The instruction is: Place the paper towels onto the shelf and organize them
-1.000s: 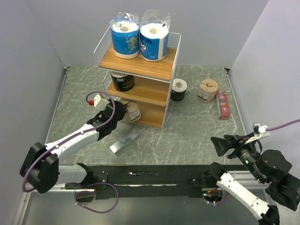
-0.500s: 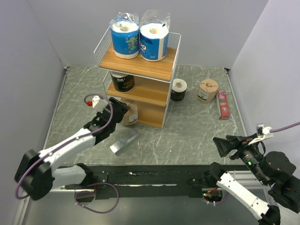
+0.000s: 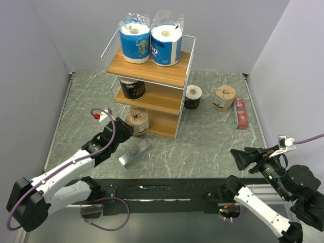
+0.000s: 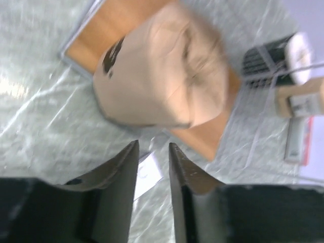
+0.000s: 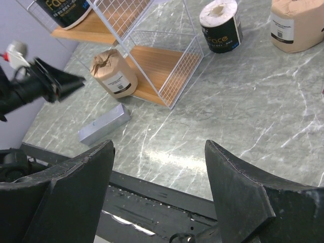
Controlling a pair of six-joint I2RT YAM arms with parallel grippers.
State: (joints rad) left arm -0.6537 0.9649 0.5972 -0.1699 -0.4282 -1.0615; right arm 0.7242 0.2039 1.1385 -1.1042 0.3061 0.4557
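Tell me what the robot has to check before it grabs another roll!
1. Left fingers empty: ok, nothing between them.
2. Shelved brown roll safe on the shelf: cannot tell; it stands by the bottom board's front edge.
3. All rolls put away: not ok; the loose black roll and loose brown roll stand on the table.
4. Right fingers ready: ok, wide apart and empty.
5. Room on the middle board: ok, bare wood beside the shelved black roll.
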